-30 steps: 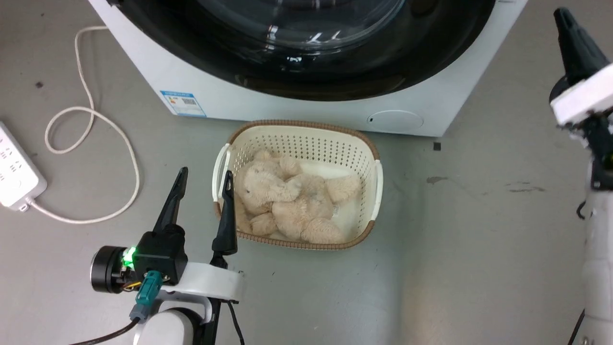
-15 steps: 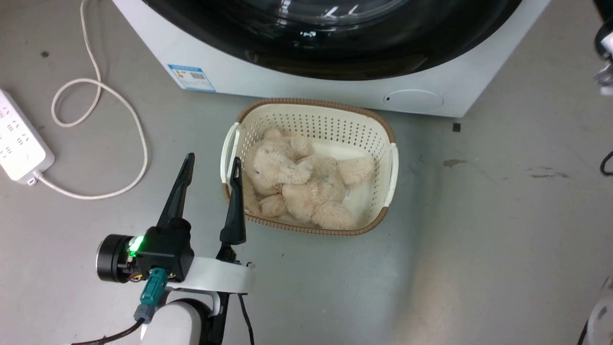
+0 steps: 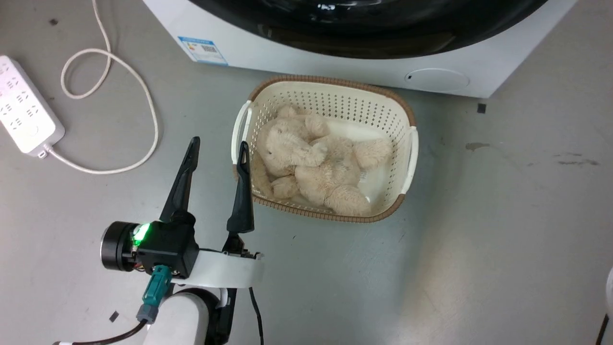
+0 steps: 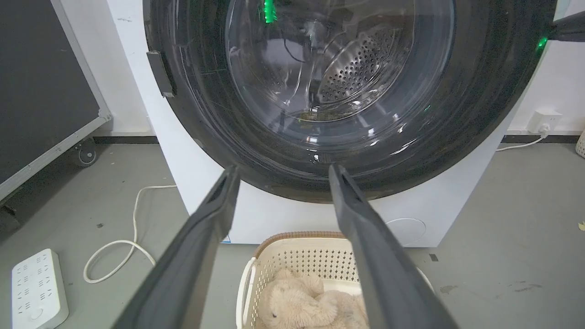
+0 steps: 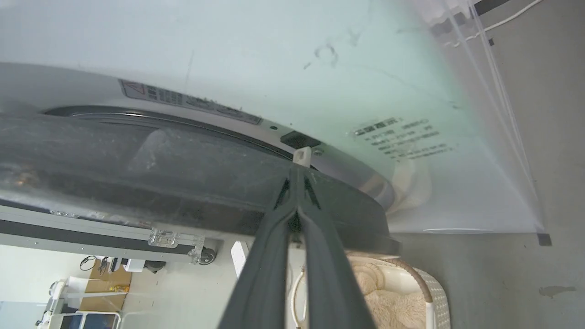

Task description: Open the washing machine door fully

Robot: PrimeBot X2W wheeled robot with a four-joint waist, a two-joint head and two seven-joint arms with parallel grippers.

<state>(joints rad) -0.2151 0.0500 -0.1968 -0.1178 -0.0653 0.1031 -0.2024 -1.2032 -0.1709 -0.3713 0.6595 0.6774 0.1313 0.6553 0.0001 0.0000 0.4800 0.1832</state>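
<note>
Grey floor [image 3: 503, 215] carries all that we label, read from left to right in the head view. At far left we mark a white power strip [image 3: 26, 112], whose white cord [image 3: 157, 130] loops over the floor. Next comes the left gripper [image 3: 219, 142], its jaws wide apart and holding nothing. Its inner finger overlaps the near-left rim of the basket [image 3: 411, 153] in this view, though we cannot tell whether they touch. That cream perforated basket, edged in brown weave, stands on the floor just in front of the machine and holds a beige plush toy [image 3: 311, 167]. Behind it rises the white washing machine [image 3: 335, 64], with the washing machine door [image 3: 373, 36] showing as a glossy black arc at the top edge. From the left wrist view we see the door spanning nearly the machine's width, its clear glass centre revealing the perforated drum [image 4: 361, 68]. From the right wrist view, the right gripper [image 5: 297, 171] has its jaws pressed together, with nothing visible between them. Its tips lie at the door's dark rim, beside a small white latch piece [image 5: 302, 155].
</note>
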